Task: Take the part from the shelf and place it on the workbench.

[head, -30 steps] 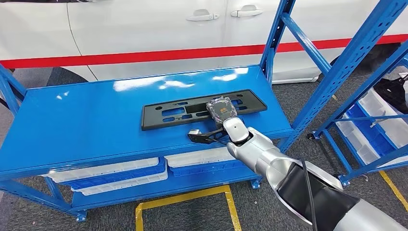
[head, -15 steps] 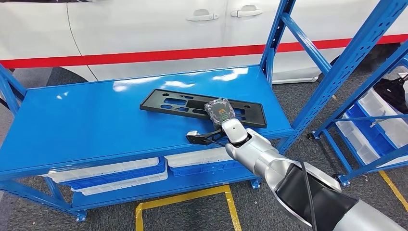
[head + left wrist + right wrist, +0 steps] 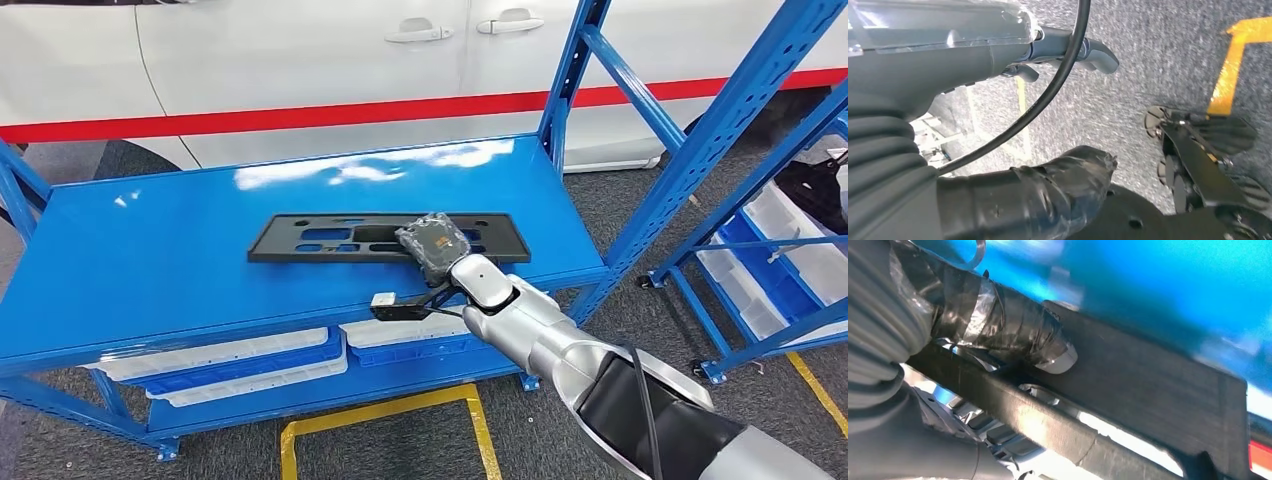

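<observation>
The part, a long black plastic plate with cut-outs, lies level low over the front half of the blue workbench top. My right hand, wrapped in dark film, grips the plate near its right end. In the right wrist view the taped thumb presses on the plate's flat face. Whether the plate touches the bench I cannot tell. My left hand hangs over grey floor, its fingers apart and holding nothing.
A white car with a red stripe stands behind the bench. Blue rack uprights rise at the bench's right end. A second rack with white and blue bins is at the right. Bins sit under the bench.
My right hand has carried the plate leftward and slightly nearer across the bench. The plate turned from slanted to nearly parallel with the bench's front edge.
</observation>
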Motion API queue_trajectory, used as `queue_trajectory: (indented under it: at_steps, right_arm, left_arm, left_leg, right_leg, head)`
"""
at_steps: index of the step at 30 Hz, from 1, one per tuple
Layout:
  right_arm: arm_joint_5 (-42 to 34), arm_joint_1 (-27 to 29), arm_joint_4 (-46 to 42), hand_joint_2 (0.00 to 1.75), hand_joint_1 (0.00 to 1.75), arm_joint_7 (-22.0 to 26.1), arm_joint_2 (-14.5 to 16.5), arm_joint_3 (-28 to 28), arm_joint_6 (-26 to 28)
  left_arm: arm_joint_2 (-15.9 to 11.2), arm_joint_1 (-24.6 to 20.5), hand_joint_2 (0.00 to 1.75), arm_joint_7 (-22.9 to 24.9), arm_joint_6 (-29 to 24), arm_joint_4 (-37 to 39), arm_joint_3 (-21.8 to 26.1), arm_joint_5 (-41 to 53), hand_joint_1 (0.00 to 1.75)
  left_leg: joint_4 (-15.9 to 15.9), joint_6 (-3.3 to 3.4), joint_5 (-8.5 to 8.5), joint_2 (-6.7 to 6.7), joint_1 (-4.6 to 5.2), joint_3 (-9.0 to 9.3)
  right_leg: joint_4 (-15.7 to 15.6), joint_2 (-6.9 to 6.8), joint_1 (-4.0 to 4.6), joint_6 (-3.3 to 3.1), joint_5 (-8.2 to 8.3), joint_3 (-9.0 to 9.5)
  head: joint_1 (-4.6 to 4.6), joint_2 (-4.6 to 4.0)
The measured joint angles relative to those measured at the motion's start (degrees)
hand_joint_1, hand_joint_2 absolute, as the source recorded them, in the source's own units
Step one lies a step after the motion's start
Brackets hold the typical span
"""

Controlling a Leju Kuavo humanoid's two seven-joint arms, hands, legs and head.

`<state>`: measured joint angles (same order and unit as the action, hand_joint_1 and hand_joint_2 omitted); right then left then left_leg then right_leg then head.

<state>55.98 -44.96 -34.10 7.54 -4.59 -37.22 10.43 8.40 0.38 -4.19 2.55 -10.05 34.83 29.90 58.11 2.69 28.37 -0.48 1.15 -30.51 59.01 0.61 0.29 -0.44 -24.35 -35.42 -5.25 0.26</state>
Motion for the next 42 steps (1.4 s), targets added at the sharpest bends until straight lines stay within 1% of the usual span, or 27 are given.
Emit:
queue_trajectory:
  at_steps: [6,9,10,12,14,15,16,17,18,20,21,23,25,26,27,29,30,31,32,34,35,36,37,39,40,41,42]
  right_arm:
    - [-3.6,3.7,-22.1,1.75,1.75,0.0,-3.4,0.0,-1.9]
    - [-3.7,4.6,-28.1,1.75,1.75,0.0,-4.6,0.0,-2.0]
    - [-3.7,4.8,-29.4,1.75,1.75,0.0,-5.0,0.1,-2.0]
    - [-3.7,5.1,-31.2,1.75,1.75,0.0,-5.6,0.3,-2.0]
    - [-3.7,5.6,-32.3,1.75,1.75,0.0,-6.1,0.4,-2.1]
    - [-3.7,5.9,-32.7,1.75,1.75,0.0,-6.3,0.4,-2.1]
    - [-3.7,6.2,-33.0,1.75,1.75,0.0,-6.4,0.4,-2.1]
    - [-3.7,6.4,-33.2,1.75,1.75,0.0,-6.6,0.4,-2.1]
    - [-3.7,6.5,-33.5,1.75,1.75,0.0,-6.7,0.4,-2.1]
    - [-4.0,6.4,-34.1,1.75,1.75,0.2,-7.0,0.4,-2.0]
    - [-4.3,6.4,-34.5,1.75,1.75,0.3,-7.2,0.4,-1.9]
    - [-5.1,6.5,-35.9,1.75,1.75,0.6,-7.8,0.4,-1.9]
    - [-5.7,6.6,-37.8,1.75,1.75,0.4,-8.7,0.4,-2.1]
    - [-6.0,6.6,-38.7,1.75,1.75,0.3,-9.1,0.4,-2.2]
    - [-6.3,6.6,-39.5,1.75,1.75,0.1,-9.4,0.4,-2.3]
    - [-6.7,6.7,-40.7,1.75,1.75,0.0,-10.1,0.5,-2.7]
    - [-6.9,6.8,-41.1,1.75,1.75,0.0,-10.4,0.5,-3.0]
    - [-7.3,7.0,-41.4,1.75,1.75,-0.1,-10.7,0.5,-3.6]
    - [-7.8,7.3,-41.7,1.75,1.75,-0.1,-10.9,0.5,-4.0]
    - [-8.7,8.3,-41.6,1.75,1.75,0.7,-11.1,0.7,-4.0]
    - [-8.8,9.1,-41.2,1.75,1.75,1.4,-11.1,0.9,-3.2]
    - [-8.8,9.7,-40.8,1.75,1.75,2.1,-11.2,1.0,-2.3]
    - [-8.8,10.2,-40.3,1.75,1.75,2.6,-11.2,1.0,-1.6]
    - [-9.0,10.8,-39.6,1.75,1.75,2.9,-11.5,1.0,-1.0]
    - [-9.2,11.0,-39.4,1.75,1.75,2.7,-11.7,1.1,-1.0]
    - [-9.4,11.3,-39.3,1.75,1.75,2.5,-11.9,1.1,-1.0]
    - [-9.6,11.5,-39.2,1.75,1.75,2.3,-12.2,1.1,-1.0]
  left_arm:
    - [0.0,0.1,1.75,1.0,-1.1,0.0,0.5,0.3,0.0]
    - [0.0,0.1,1.75,1.0,-1.2,0.0,0.5,0.3,0.0]
    - [0.0,0.0,1.75,1.0,-1.2,0.0,0.5,0.4,0.0]
    - [0.0,0.0,1.75,1.0,-1.2,0.0,0.6,0.4,0.0]
    - [0.0,0.0,1.75,1.0,-1.2,0.0,0.7,0.5,0.0]
    - [0.0,0.0,1.75,1.0,-1.2,0.0,0.7,0.5,0.0]
    - [0.0,0.0,1.75,1.0,-1.2,0.0,0.7,0.5,0.0]
    - [0.0,0.0,1.75,1.0,-1.2,-0.1,0.8,0.5,0.0]
    - [0.0,0.0,1.75,1.0,-1.2,-0.1,0.8,0.5,0.0]
    - [0.1,0.1,1.75,1.0,-1.2,-0.2,0.9,0.5,0.0]
    - [0.2,0.1,1.75,1.1,-1.2,-0.2,0.9,0.6,0.0]
    - [0.3,0.0,1.75,1.1,-1.2,-0.2,0.9,0.9,0.0]
    - [0.2,-0.1,1.75,1.1,-1.2,-0.2,0.9,1.2,0.0]
    - [0.2,-0.1,1.75,1.1,-1.2,-0.2,0.9,1.3,0.0]
    - [0.2,-0.1,1.75,1.1,-1.2,-0.3,1.0,1.4,0.0]
    - [0.1,-0.1,1.75,1.0,-1.1,-0.3,1.0,1.6,0.0]
    - [0.1,-0.1,1.75,1.1,-1.0,-0.3,1.0,1.7,0.0]
    - [0.0,0.0,1.75,1.6,-1.1,-0.3,1.1,1.8,0.0]
    - [-0.1,0.0,1.75,2.6,-1.4,-0.3,1.1,2.0,0.0]
    - [-0.5,0.2,1.75,5.1,-1.9,-0.3,1.2,2.3,0.0]
    - [-0.7,0.4,1.75,6.0,-2.0,-0.3,1.3,2.4,0.0]
    - [-0.8,0.7,1.75,6.5,-2.0,-0.3,1.3,2.5,0.0]
    - [-0.9,0.9,1.75,6.8,-1.9,-0.3,1.4,2.5,0.0]
    - [-1.1,1.4,1.75,7.2,-1.6,-0.4,1.4,2.8,0.0]
    - [-1.1,1.6,1.75,7.5,-1.3,-0.6,1.5,3.0,0.0]
    - [-1.2,1.7,1.75,7.6,-1.1,-0.8,1.5,3.2,0.0]
    - [-1.2,1.9,1.75,7.8,-1.0,-1.0,1.5,3.5,0.0]
  left_leg:
    - [0.1,0.16,0.04,-0.11,0.15,-0.18]
    - [-0.3,0.75,-0.29,-0.04,0.03,-0.02]
    - [-0.6,1.06,-0.51,0.04,-0.1,0.12]
    - [-1.0,1.51,-0.81,0.23,-0.31,0.31]
    - [-1.0,1.61,-0.79,0.28,-0.29,0.29]
    - [-1.0,1.61,-0.73,0.25,-0.28,0.33]
    - [-1.0,1.59,-0.63,0.19,-0.27,0.43]
    - [-0.9,1.55,-0.5,0.12,-0.25,0.61]
    - [-0.8,1.46,-0.3,0.06,-0.21,0.85]
    - [-0.6,1.1,0.13,0.0,-0.13,1.03]
    - [-0.5,0.81,0.25,0.0,-0.16,0.99]
    - [-0.5,0.2,0.26,0.0,-0.3,0.87]
    - [-0.2,-0.52,0.96,0.03,-0.28,0.72]
    - [1.0,-0.95,2.04,0.06,-0.28,0.27]
    - [3.3,-1.42,3.69,0.1,-0.4,-0.66]
    - [10.4,-2.3,7.38,0.13,-1.03,-3.68]
    - [13.4,-2.7,8.39,0.14,-1.39,-5.01]
    - [14.8,-3.08,8.32,0.16,-1.75,-5.59]
    - [14.0,-3.46,7.11,0.18,-2.09,-5.11]
    - [7.1,-4.27,3.59,0.25,-2.69,-1.58]
    - [3.8,-4.32,2.31,0.13,-2.72,0.09]
    - [1.6,-4.19,1.67,-0.01,-2.67,1.08]
    - [0.7,-3.86,1.59,-0.18,-2.54,1.27]
    - [0.8,-2.71,1.01,-0.36,-2.32,0.65]
    - [0.8,-2.06,0.64,-0.3,-2.31,0.29]
    - [0.7,-1.37,0.13,-0.21,-2.28,-0.15]
    - [0.6,-0.73,-0.41,-0.13,-2.29,-0.71]
  right_leg:
    - [-0.1,-0.14,-0.17,0.2,0.04,-0.08]
    - [-0.1,-0.15,-0.19,0.68,0.01,-0.04]
    - [0.5,-0.16,-0.15,0.88,-0.55,-0.31]
    - [5.2,-0.22,-0.2,1.19,-3.38,-2.42]
    - [13.1,-0.26,-0.33,1.38,-6.78,-6.16]
    - [15.8,-0.27,-0.41,1.41,-7.35,-7.56]
    - [16.5,-0.28,-0.46,1.38,-6.76,-8.06]
    - [15.0,-0.28,-0.48,1.25,-5.09,-7.4]
    - [11.3,-0.26,-0.42,0.96,-2.7,-5.71]
    - [3.9,-0.24,-0.08,0.17,0.24,-1.93]
    - [1.7,-0.25,0.16,-0.13,0.72,-0.81]
    - [0.5,-0.34,0.49,-0.39,0.55,-0.32]
    - [-0.6,-0.52,0.01,-0.72,0.67,0.09]
    - [-1.2,-0.62,-0.32,-0.93,0.79,0.31]
    - [-1.7,-0.71,-0.63,-1.11,0.92,0.42]
    - [-1.7,-0.78,-0.82,-1.2,1.07,0.19]
    - [-1.6,-0.84,-0.95,-1.11,1.13,-0.03]
    - [-1.3,-0.91,-1.12,-0.98,1.21,-0.3]
    - [-1.1,-0.96,-1.34,-0.8,1.29,-0.61]
    - [-0.4,-0.97,-1.82,-0.22,1.41,-1.29]
    - [0.0,-0.92,-1.94,0.22,1.51,-1.66]
    - [0.2,-0.83,-1.96,0.73,1.71,-1.98]
    - [0.4,-0.73,-1.89,1.24,2.01,-2.23]
    - [0.2,-0.59,-1.94,2.17,2.7,-2.52]
    - [0.3,-0.6,-2.05,2.49,2.43,-2.77]
    - [1.2,-0.63,-2.16,2.71,1.19,-3.31]
    - [3.1,-0.66,-2.2,2.81,-0.94,-4.17]
  head:
    - [0.0,0.0]
    - [0.0,0.0]
    - [-0.01,-0.01]
    - [-0.02,-0.02]
    - [-0.01,-0.02]
    - [-0.01,-0.01]
    - [-0.02,-0.01]
    - [-0.02,-0.01]
    - [-0.02,-0.01]
    - [-0.01,0.0]
    - [0.0,0.0]
    - [-0.01,0.01]
    - [-0.02,-0.01]
    - [0.0,-0.01]
    - [0.0,-0.01]
    - [0.02,0.0]
    - [0.01,0.0]
    - [0.01,0.0]
    - [0.02,0.0]
    - [0.02,0.0]
    - [0.01,0.0]
    - [0.01,0.0]
    - [-0.01,0.0]
    - [-0.02,-0.01]
    - [-0.03,-0.01]
    - [-0.02,-0.01]
    - [-0.03,-0.01]
